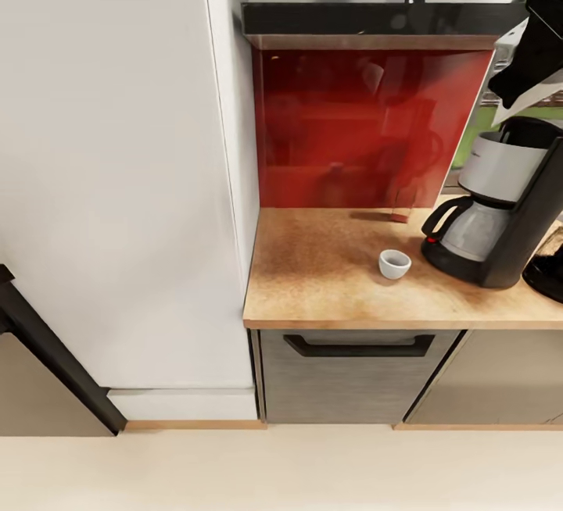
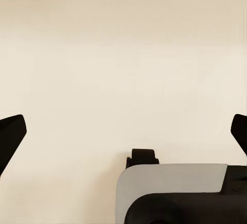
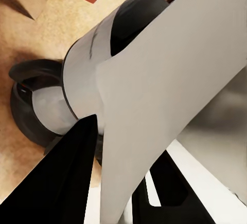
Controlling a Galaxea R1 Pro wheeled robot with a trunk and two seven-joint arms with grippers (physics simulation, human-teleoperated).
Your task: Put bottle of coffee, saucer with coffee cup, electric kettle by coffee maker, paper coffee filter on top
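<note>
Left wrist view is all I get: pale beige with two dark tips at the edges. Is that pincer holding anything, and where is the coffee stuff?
Observer: The left pincer is open with nothing in it. In the head view, the coffee maker stands on the kitchen countertop.
Operator: What's the other arm up to?
Observer: The right pincer grips the paper coffee filter just above the coffee maker, not yet set down.
Operator: Any cup around?
Observer: Yes, the coffee cup stands upright on the bare countertop, to the left of the coffee maker and apart from it, with no saucer under it.
</note>
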